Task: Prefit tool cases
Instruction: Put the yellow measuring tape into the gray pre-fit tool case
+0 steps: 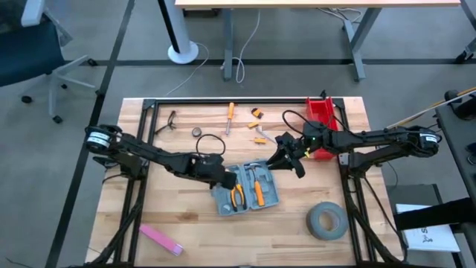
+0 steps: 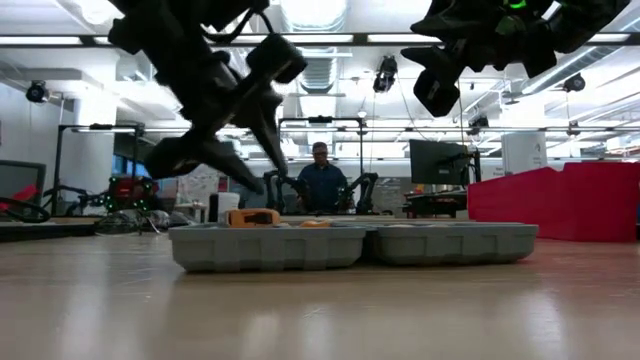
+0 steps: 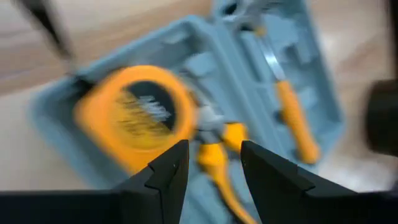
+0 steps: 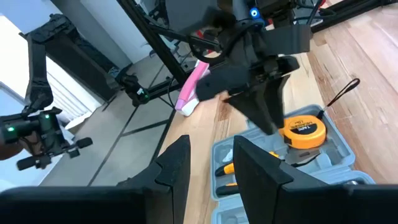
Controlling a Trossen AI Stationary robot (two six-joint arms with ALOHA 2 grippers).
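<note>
My left gripper (image 3: 212,163) hangs w/ fingers apart, empty, over the open blue-grey plastic tool case (image 1: 247,189) mid-table (yellow tape measure (image 3: 132,113) inside). Right gripper (image 1: 291,158) slightly parted, beside it.

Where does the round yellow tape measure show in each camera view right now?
High view: hidden under the left arm, at the open blue-grey plastic tool case.
Low view: round yellow tape measure, on the case's left half.
Left wrist view, upper left.
Right wrist view, right of centre.
Shared landmark: the case.
</note>
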